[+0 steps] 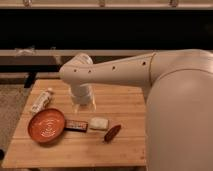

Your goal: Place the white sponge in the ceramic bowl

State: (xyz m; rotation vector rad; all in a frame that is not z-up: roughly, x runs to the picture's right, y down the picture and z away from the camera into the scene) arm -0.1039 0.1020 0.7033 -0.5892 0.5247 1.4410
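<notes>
On the light wooden table (125, 107), a small off-white rectangular sponge (98, 123) lies just right of a dark flat bar (76, 125), which sits beside the round orange-brown ceramic bowl (46, 125) at near left. A long white tube (41, 100) lies far left. The end effector (84, 104) hangs over the table, just beyond the sponge, fingers apart, holding nothing.

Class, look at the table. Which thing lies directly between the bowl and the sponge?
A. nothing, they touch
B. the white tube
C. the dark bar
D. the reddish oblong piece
C: the dark bar lies between the bowl and the sponge, while the gripper hangs over the table just behind them, jaws open and holding nothing.
</notes>
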